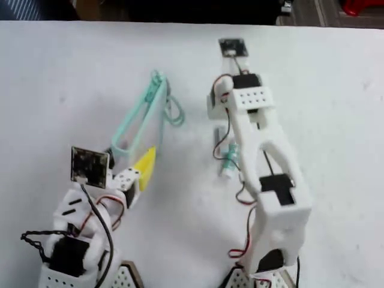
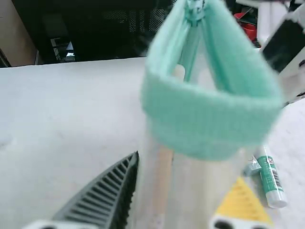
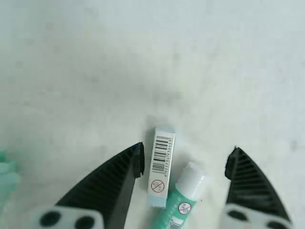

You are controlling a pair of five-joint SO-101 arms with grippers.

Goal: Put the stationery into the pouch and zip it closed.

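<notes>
We are looking at a pouch (image 1: 139,126) with clear, glossy plastic walls and a soft mint-green fabric band (image 2: 209,121) running round its mouth. The mouth is gaping open in a long narrow loop, and a thin mint cord (image 1: 174,112) is curling off its far end. Taking the middle of the table (image 1: 312,72) in the high view as the clock's centre, the pouch is lying toward ten o'clock, its length running from a near end at seven o'clock to a far end at one. The left gripper (image 2: 178,205) is clamping that near end, with the clear wall sitting between a ribbed grey finger (image 2: 107,200) and a smooth yellow finger (image 2: 240,202). At three o'clock of the pouch and apart from it, a glue stick (image 3: 182,202) with a round green body and white cap is lying on the matte white table, just beside a small rectangular white box (image 3: 161,167) bearing a barcode. The right gripper (image 3: 186,155) is hanging over the pair with its ribbed black fingers (image 3: 114,183) spread wide, holding nothing.
</notes>
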